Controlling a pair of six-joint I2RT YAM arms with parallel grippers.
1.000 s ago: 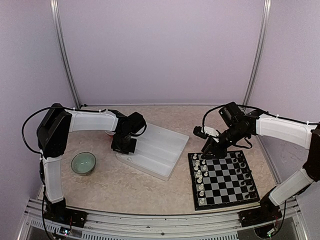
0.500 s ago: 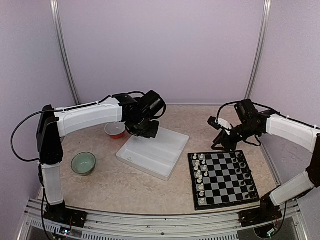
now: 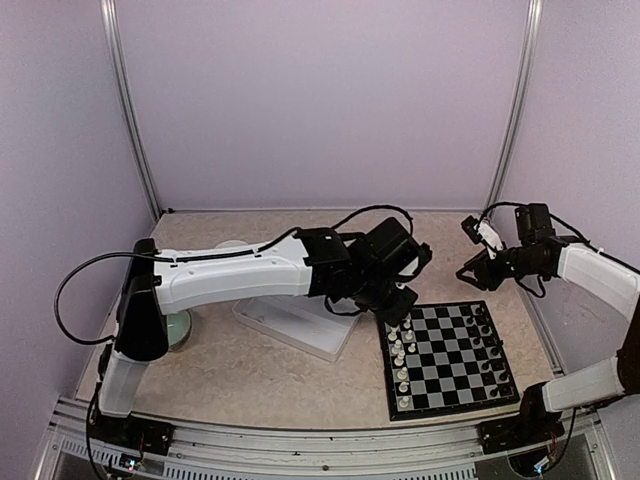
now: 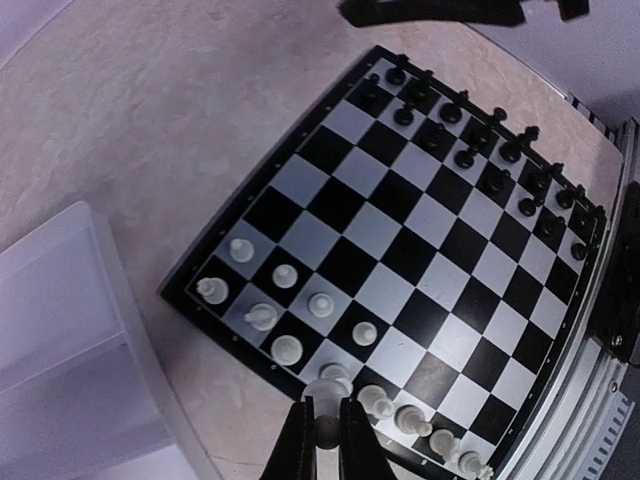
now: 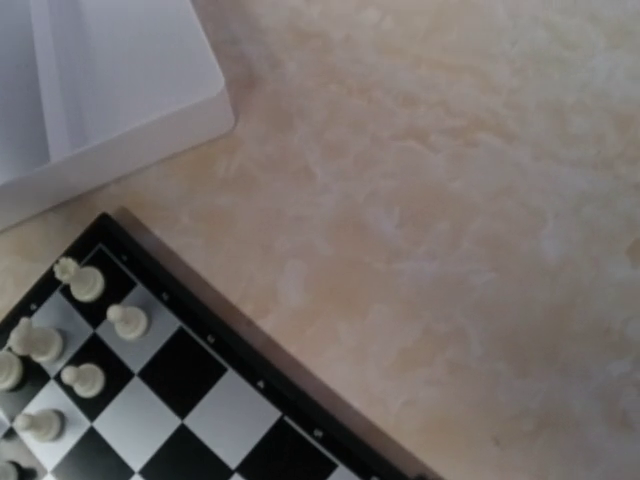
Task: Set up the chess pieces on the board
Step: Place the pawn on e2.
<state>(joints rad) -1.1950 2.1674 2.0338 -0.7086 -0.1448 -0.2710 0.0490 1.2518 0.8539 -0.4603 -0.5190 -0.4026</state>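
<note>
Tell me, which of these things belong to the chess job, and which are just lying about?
For the job: board, tray, white pieces, black pieces, held piece in the left jaws.
Lying about: bowl.

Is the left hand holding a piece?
Yes, the left hand is shut on a tiny white chess piece at the edge of the black-and-grey checkered board.

Tiny white piece [image 4: 325, 432] in left tool [image 4: 325, 410], kind unclear
</note>
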